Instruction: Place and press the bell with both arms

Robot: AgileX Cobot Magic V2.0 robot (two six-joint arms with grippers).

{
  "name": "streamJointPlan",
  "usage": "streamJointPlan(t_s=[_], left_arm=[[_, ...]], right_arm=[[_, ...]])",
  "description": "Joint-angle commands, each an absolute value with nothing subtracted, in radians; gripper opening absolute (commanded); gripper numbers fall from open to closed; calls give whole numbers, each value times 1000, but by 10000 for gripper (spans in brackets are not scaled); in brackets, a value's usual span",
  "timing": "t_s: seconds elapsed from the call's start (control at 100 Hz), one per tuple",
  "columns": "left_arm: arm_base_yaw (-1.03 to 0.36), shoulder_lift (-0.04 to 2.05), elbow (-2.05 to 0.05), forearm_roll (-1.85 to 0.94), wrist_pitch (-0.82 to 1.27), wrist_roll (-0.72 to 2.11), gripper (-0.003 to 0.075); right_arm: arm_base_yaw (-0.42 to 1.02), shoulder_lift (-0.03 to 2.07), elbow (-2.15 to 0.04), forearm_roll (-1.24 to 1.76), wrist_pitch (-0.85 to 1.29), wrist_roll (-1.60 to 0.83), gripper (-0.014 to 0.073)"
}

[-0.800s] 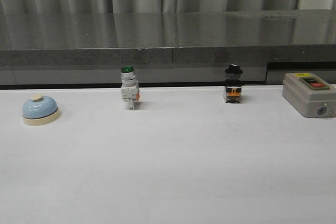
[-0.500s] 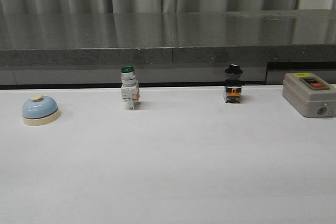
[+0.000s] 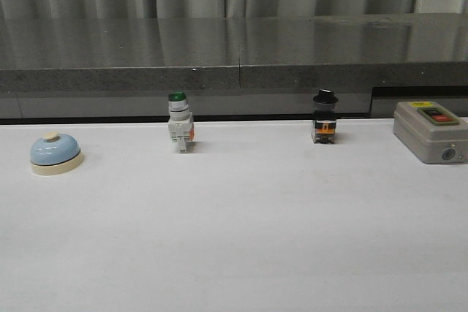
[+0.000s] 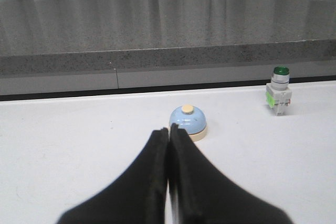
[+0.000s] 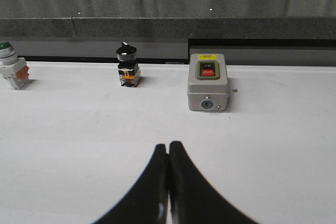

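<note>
The bell (image 3: 55, 153) is a light-blue dome on a cream base with a cream button, standing at the far left of the white table (image 3: 241, 239). The left wrist view shows the bell (image 4: 188, 123) just beyond my left gripper (image 4: 168, 130), whose black fingers are pressed together with nothing between them. My right gripper (image 5: 168, 146) is shut too, over bare table short of the grey box (image 5: 208, 81). Neither arm appears in the front view.
A green-capped white push-button switch (image 3: 179, 122) and a black-knobbed selector switch (image 3: 325, 117) stand along the table's back edge. A grey box with a red button (image 3: 431, 131) sits at the far right. A dark stone ledge (image 3: 234, 56) runs behind the table.
The bell sits very slightly further left in the front view than before. Nothing else has moved.
</note>
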State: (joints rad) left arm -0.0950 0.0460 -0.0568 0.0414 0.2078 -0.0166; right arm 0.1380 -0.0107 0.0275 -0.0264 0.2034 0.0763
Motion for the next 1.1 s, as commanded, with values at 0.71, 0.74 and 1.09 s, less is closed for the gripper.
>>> streamJointPlan(t_s=[0.71,0.74,1.09], left_arm=[[-93,881,-741,0,591,-11,-20],[-93,909,-753,0,595,-11,-19],[-93,1060,-795,0,590,-11,148]], right_arm=[[135,-27,13,-34,116,67,-60],[135,-27,13,-34,116,67,-60],[135,-27,13,-34,116,67,-60]])
